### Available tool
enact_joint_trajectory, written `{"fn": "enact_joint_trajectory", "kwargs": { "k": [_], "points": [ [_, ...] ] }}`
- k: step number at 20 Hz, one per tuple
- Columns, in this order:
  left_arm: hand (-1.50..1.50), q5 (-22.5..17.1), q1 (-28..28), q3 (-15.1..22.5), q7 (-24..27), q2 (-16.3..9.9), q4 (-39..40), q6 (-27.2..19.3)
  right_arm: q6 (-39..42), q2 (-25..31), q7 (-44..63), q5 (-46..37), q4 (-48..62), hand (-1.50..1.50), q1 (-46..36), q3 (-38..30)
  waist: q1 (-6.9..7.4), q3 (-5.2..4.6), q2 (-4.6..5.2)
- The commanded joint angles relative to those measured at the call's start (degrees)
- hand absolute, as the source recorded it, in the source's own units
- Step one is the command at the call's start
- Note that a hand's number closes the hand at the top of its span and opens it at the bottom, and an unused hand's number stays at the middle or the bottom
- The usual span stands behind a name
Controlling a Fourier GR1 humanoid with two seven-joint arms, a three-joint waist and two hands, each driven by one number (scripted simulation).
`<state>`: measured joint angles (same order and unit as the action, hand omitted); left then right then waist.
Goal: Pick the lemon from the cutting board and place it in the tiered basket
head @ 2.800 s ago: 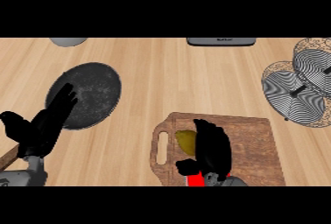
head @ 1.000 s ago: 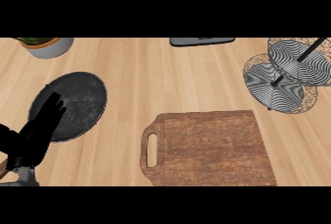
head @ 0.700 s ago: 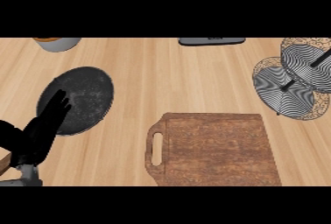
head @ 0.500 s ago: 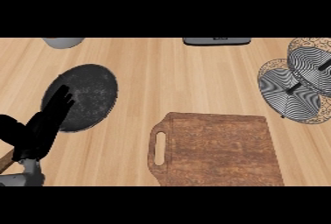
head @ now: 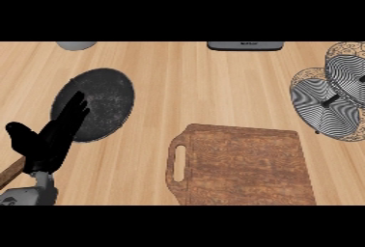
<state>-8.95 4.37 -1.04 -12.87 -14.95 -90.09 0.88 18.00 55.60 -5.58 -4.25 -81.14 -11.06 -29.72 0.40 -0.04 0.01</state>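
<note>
Head view: left hand (head: 53, 140) fingers straight beside round speckled plate (head: 100, 99), grained rectangular cutting board (head: 242, 166), wire tiered basket (head: 335, 94)

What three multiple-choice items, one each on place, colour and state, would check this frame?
1. Where does the basket stand relative to the board?
A. Up and to its right
B. To its left
C. On top of it

2. What colour is the plate?
A. White
B. Dark grey
C. Red

3. How is the left hand held?
A. Curled round a lemon
C. Flat on the board
B. Open, fingers straight, holding nothing

Answers:
1. A, the basket sits at the right edge, above the board's top right corner.
2. B, the round plate at left is dark grey and speckled.
3. B, its fingers point upward over the plate's lower left edge with nothing in them; no lemon shows on the board.
</note>
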Motion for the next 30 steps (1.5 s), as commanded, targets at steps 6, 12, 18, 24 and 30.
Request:
{"fn": "enact_joint_trajectory", "kwargs": {
  "k": [6, 12, 18, 24, 30],
  "points": [
    [0.00, -2.1, -0.9, -4.2, -1.1, -2.3, -1.1, 3.9, -1.8, -4.7, 11.6, -4.9, -2.8, 1.50, -8.1, 8.9, 0.00, 0.02, -0.02],
    [0.00, -1.0, -3.7, -3.3, -1.2, -0.7, -3.6, 4.5, -0.3, -5.3, 10.4, -8.1, 5.9, 1.50, -13.5, 10.9, 0.18, 0.03, 0.00],
    [0.00, 1.8, 1.2, -3.6, 1.9, 0.9, 3.6, 3.7, -9.4, -11.6, 6.9, -16.8, 11.2, 1.50, -18.2, 15.6, 0.12, 0.03, 0.11],
    [0.00, 2.2, -0.6, -3.3, 0.8, 2.0, 0.3, 4.1, -14.7, -14.8, 3.6, -21.8, 17.0, 1.50, -20.4, 16.3, 0.11, 0.04, 0.04],
    [0.00, 4.2, 0.3, -2.3, -0.7, 3.9, -0.2, 1.3, -19.8, -17.2, 0.1, -19.2, 24.0, 1.50, -26.5, 12.2, 0.24, 0.06, 0.10]
  ]
}}
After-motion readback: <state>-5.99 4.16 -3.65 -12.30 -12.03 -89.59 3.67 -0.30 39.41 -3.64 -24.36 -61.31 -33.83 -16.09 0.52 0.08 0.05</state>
